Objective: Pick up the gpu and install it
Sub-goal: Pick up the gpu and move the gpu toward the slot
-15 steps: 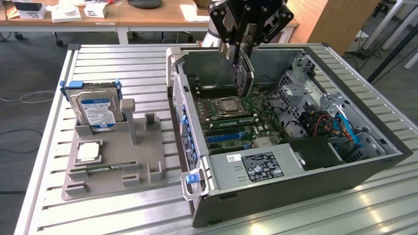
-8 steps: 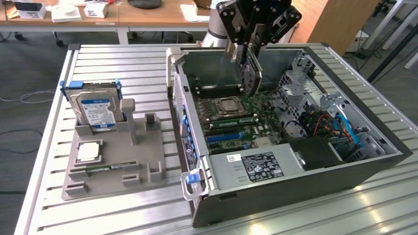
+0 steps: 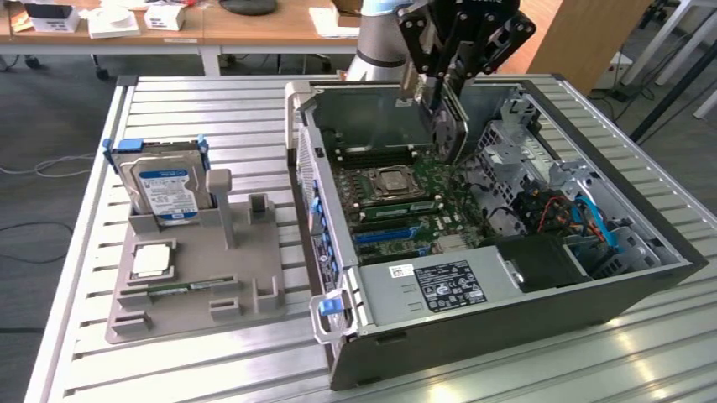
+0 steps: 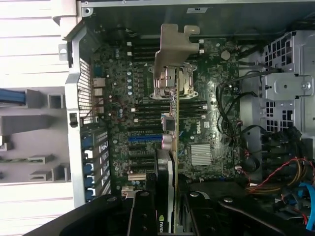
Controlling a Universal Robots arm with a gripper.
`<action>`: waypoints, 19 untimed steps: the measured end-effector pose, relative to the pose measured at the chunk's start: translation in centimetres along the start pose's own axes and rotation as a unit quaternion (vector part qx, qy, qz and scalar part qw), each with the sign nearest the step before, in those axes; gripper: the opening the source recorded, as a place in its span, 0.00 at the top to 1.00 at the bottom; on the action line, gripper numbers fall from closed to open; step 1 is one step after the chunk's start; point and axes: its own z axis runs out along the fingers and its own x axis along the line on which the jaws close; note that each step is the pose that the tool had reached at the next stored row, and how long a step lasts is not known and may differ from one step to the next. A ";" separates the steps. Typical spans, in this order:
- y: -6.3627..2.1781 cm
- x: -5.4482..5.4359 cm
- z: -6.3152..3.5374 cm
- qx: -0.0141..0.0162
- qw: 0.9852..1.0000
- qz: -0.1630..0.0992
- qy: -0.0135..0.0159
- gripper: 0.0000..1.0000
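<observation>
black metal gripper was clamped on the thin dark gpu card with the silvery bracket, hanging it edge-down above the green motherboard inside the open grey computer case, i'd guess so its connector edge faced the slots. room either side looked fine, though one case wall and the black cables sat near.

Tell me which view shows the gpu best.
The wrist view: the gpu is seen edge-on, its metal bracket plain against the motherboard. The exterior view shows it as a dark card hanging from the gripper over the open case.
</observation>
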 end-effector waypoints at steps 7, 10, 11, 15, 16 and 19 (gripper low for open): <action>0.14 -2.0 0.06 0.000 1.000 0.000 0.000 0.73; 0.20 -2.7 0.07 0.000 1.000 0.000 0.000 0.73; 0.21 -2.9 0.08 0.000 1.000 0.000 0.000 0.73; 0.25 -3.4 0.09 0.000 1.000 -0.001 0.000 0.73; 0.26 -3.5 0.09 0.000 1.000 -0.002 0.000 0.73; 0.28 -3.8 0.10 0.000 1.000 -0.004 0.000 0.73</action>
